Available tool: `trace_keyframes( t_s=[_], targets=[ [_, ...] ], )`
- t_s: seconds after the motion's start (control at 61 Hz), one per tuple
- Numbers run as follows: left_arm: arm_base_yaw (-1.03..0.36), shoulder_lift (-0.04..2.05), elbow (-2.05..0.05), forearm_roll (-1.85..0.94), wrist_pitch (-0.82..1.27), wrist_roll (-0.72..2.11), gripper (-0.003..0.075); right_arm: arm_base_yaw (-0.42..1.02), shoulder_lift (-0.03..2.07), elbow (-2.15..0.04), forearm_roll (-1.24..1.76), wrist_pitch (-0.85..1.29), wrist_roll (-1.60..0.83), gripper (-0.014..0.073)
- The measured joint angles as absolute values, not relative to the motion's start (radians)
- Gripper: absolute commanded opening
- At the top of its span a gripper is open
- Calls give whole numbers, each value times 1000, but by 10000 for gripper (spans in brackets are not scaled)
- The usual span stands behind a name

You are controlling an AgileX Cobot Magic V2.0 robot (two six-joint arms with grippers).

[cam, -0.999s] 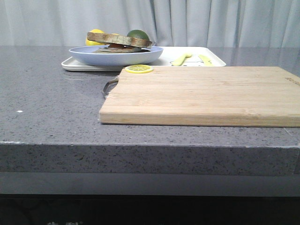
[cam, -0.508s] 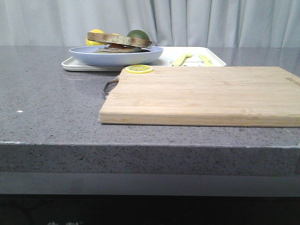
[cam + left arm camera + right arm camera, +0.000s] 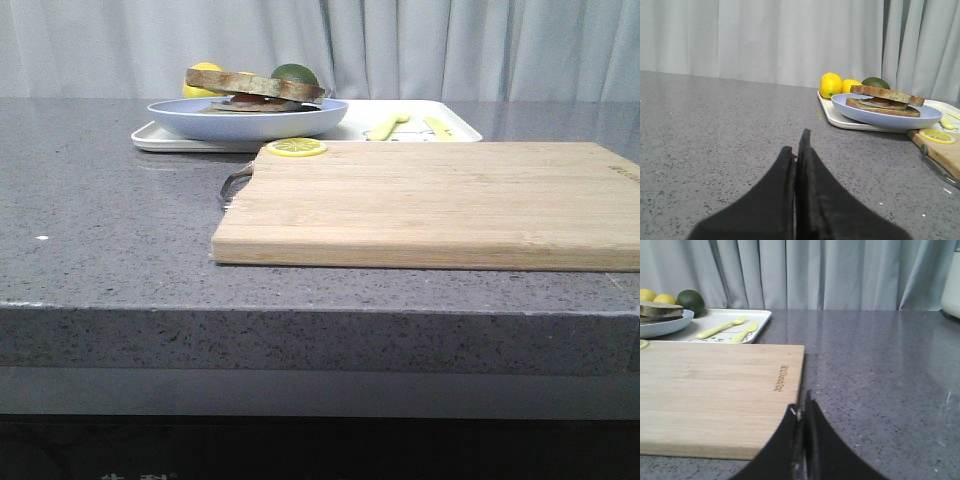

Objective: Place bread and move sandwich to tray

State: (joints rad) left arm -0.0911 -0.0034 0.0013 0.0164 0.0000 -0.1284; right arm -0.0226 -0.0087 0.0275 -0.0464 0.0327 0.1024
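Grey stone counter: speckled, carrying everything on show.
Tray: white, rounded corners, low rim, sitting at the back of the counter just behind the cutting board.
Plate: pale blue, shallow, and it's on the tray's left half, its rim staying inside the tray's front edge.
Sandwich: on the blue plate. Brown-crusted slices stacked, top slice tilted, a bit of red filling peeking out between them in the left wrist view. The egg cannot be made out.
Bread: that's the top slice of the stack, pale greenish-tan face, resting on the filling.
Cutting board: light wood, bare across its top but for the lemon slice, a metal handle at its left end.
Lemon slice: lying flat on the board's back-left corner, just in front of the plate.
Fruit: two yellow lemons and a green lime, behind the plate.
Cutlery: a pale yellow fork and a second yellow utensil on the tray's right half.
Left gripper: dark fingers pressed together, nothing between them, low over bare counter, well apart from the plate.
Right gripper: fingers pressed together too, empty, at the board's near right corner.
Backdrop: pale curtain across the rear.
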Motion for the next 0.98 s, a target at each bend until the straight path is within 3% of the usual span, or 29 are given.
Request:
trace_keyframes(
  t_s=[0.983],
  targets=[
    [-91, -3, 1, 16, 0, -128, -18, -39, -9, 28, -49, 33, 107, -67]
  ],
)
